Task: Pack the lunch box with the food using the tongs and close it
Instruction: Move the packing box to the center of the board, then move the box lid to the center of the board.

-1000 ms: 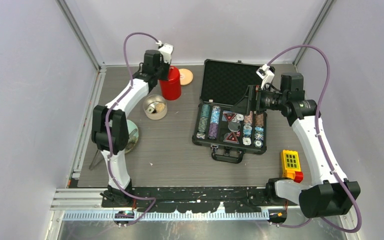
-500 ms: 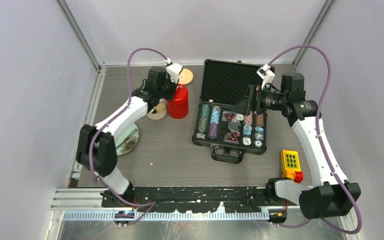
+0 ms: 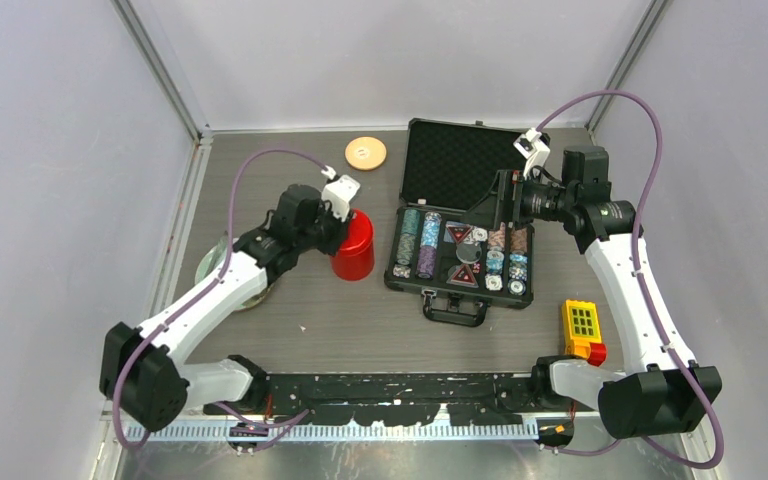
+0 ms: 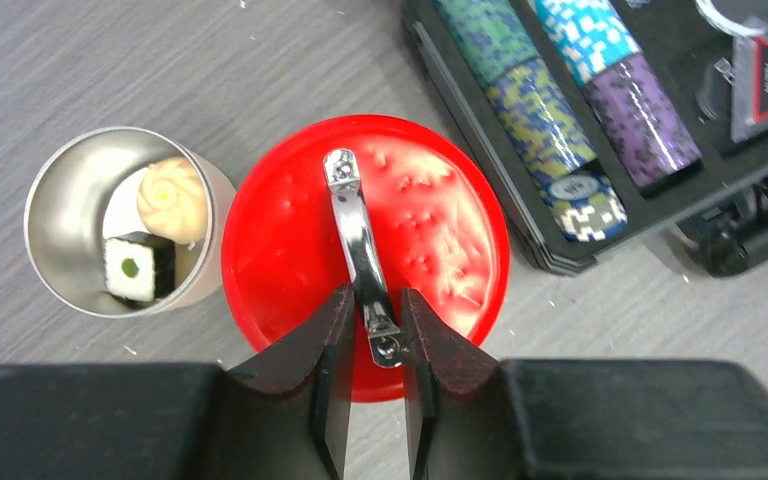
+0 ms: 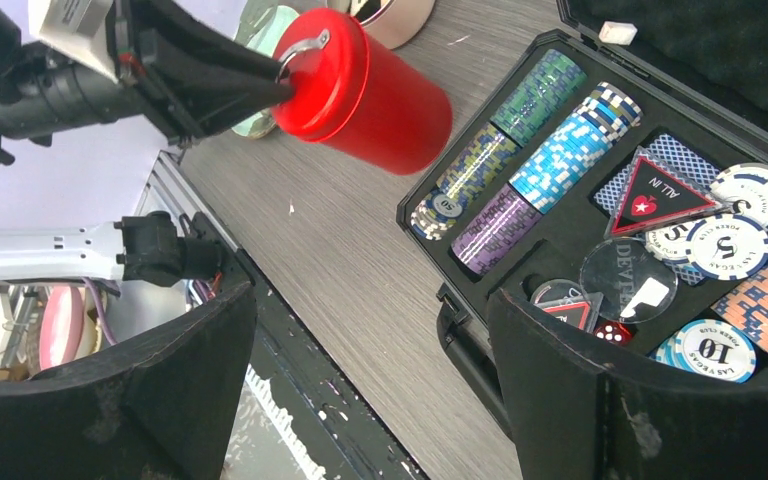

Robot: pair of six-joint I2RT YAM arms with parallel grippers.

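Steel tin (image 4: 55,215) upright, mouth up, round, just beside red can (image 4: 430,240).
Bun (image 4: 172,200) and sushi roll (image 4: 138,267) inside; tan lid (image 3: 365,153) flat, well apart at far edge. Left arm stretched low, left gripper (image 4: 376,295) slanting, pinching can's handle (image 4: 355,230). Right gripper (image 5: 370,295) spread wide above case (image 3: 450,160).

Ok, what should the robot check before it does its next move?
1. Left jaws around the handle of the red can: ok. Gripping tightly: cannot tell.
2. Food in the tin: ok, a dumpling and a sushi roll lie inside.
3. Tin closed: not ok, the lid lies apart, beyond the red can.
4. Tongs found: cannot tell, none in view.
5. Right jaws free: ok, open above the chip case.
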